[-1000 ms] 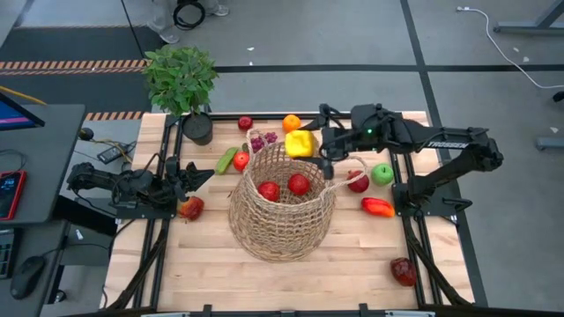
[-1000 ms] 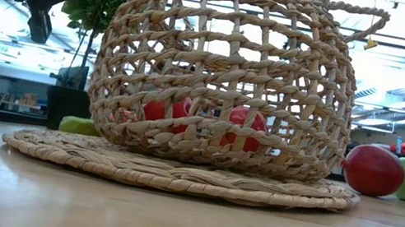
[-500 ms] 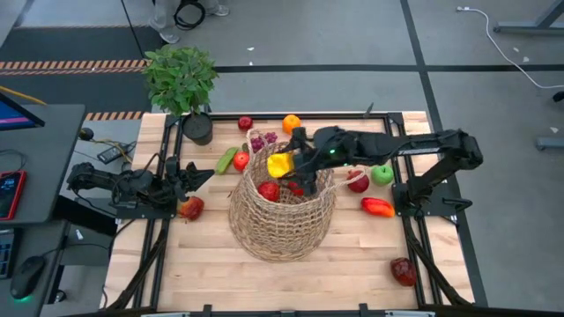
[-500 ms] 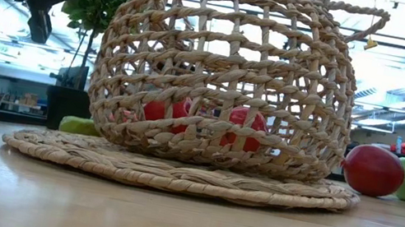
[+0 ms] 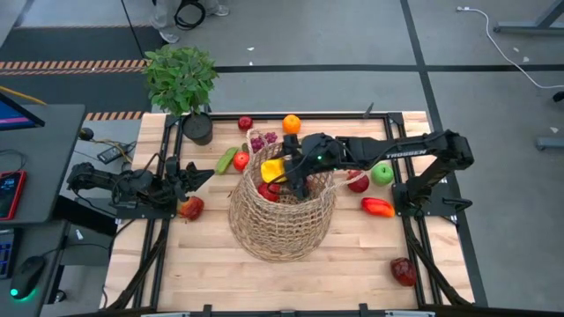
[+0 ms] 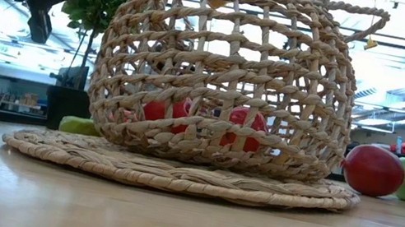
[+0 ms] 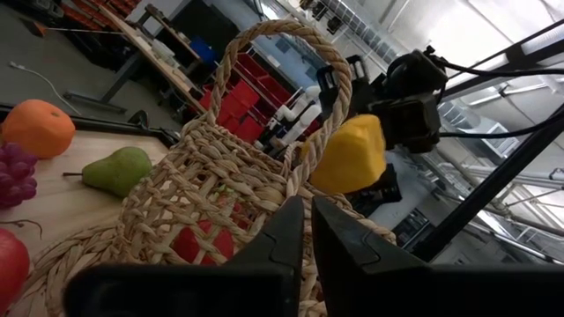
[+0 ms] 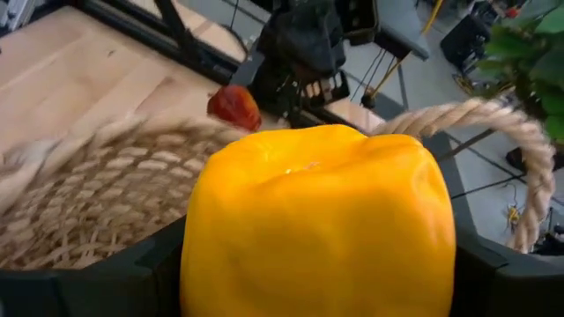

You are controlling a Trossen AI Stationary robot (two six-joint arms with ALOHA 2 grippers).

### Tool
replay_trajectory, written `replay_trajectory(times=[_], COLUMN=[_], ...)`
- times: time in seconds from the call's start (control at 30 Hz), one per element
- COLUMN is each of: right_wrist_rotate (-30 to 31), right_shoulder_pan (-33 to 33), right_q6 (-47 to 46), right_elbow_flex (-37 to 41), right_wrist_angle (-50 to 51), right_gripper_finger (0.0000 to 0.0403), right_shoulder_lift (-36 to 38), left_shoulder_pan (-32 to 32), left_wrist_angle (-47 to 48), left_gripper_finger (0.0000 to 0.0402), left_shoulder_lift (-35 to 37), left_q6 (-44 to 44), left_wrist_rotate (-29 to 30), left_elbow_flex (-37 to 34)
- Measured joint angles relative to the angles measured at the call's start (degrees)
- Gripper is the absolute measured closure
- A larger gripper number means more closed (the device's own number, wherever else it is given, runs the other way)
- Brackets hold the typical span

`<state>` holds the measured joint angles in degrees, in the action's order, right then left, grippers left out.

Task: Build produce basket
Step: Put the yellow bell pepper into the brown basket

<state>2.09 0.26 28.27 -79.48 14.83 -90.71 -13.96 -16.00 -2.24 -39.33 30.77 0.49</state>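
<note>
At the bottom of the high view, the wooden table (image 5: pixel 264 273) lies bare along its near edge, save for one dark red fruit (image 5: pixel 404 270) at lower right. Mid-frame stands the basket (image 5: pixel 282 207), with red apples (image 5: pixel 269 191) inside. Over its upper rim hangs the right gripper (image 5: pixel 286 169), clenched on a yellow pepper (image 5: pixel 274 168); the right wrist view shows the pepper (image 8: pixel 317 220) filling the space between the dark fingers, with a loop handle (image 8: pixel 511 132) beside it. Right of the basket lie a red apple (image 5: pixel 358 182), a green apple (image 5: pixel 382 173) and a red pepper (image 5: pixel 378 207), with open boards below them. At left of frame the left gripper (image 5: pixel 196 173) waits well above the table's left edge, its fingers pressed together as the left wrist view shows, a red fruit (image 5: pixel 191 208) just below it in the frame. Above the basket lie a cucumber (image 5: pixel 226 159), a small red fruit (image 5: pixel 241 160), grapes (image 5: pixel 262 140), an orange (image 5: pixel 291 123) and another small apple (image 5: pixel 245 122). A potted plant (image 5: pixel 182 84) stands at the far left corner. Beyond the table's far edge is grey floor with striped tape (image 5: pixel 70 64); a desk (image 5: pixel 35 158) fills the left margin.
</note>
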Motion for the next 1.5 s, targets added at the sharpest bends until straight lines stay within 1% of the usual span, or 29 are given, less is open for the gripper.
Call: replay_trajectory(times=[0.13, 0.27, 0.43, 0.8, 1.0, 1.07, 1.23, 1.3, 1.4, 1.5], right_wrist_rotate=[0.0, 0.0, 0.0, -0.2, -1.9, -2.1, -2.1, -2.1, -2.1, -2.1], right_shoulder_pan=[-0.7, -1.6, -2.4, -3.9, -3.9, -3.9, -3.9, -3.9, -4.2, -4.6], right_q6=[0.0, 0.0, -0.2, -1.3, -1.3, -1.3, -1.7, -3.1, -7.5, -8.9], right_elbow_flex=[0.0, 0.0, 0.0, 0.0, 0.0, 0.0, 0.0, 0.0, 0.0, 0.0], right_wrist_angle=[0.5, 3.3, 9.6, 11.8, 14.2, 14.3, 18.5, 18.4, 18.6, 18.6], right_gripper_finger=[0.0093, 0.0093, 0.0093, 0.0093, 0.0093, 0.0093, 0.0093, 0.0093, 0.0086, 0.0064], right_shoulder_lift=[-1.0, -2.2, -3.4, -7.8, -8.9, -9.3, -9.9, -10.1, -10.2, -10.2], left_shoulder_pan=[0.0, 0.0, 0.0, 0.0, 0.0, 0.0, 0.0, 0.0, 0.0, 0.0], left_wrist_angle=[0.0, 0.0, -0.2, 0.2, 0.3, 0.2, 0.1, 0.1, 0.1, 0.0], left_gripper_finger=[0.0371, 0.0367, 0.0367, 0.0369, 0.0366, 0.0367, 0.0369, 0.0367, 0.0366, 0.0367], left_shoulder_lift=[0.0, 0.0, 0.0, -1.0, -1.1, -1.1, -1.1, -1.1, -1.1, -1.1], left_q6=[0.0, 0.0, 0.0, -0.1, 0.0, 0.0, 0.0, 0.0, 0.1, 0.1], left_wrist_rotate=[0.0, 0.0, 0.0, 0.0, 0.0, 0.0, 0.0, 0.0, 0.0, 0.0], left_elbow_flex=[0.0, 0.0, 0.0, 0.0, 0.0, 0.0, 0.0, 0.0, 0.0, 0.0])
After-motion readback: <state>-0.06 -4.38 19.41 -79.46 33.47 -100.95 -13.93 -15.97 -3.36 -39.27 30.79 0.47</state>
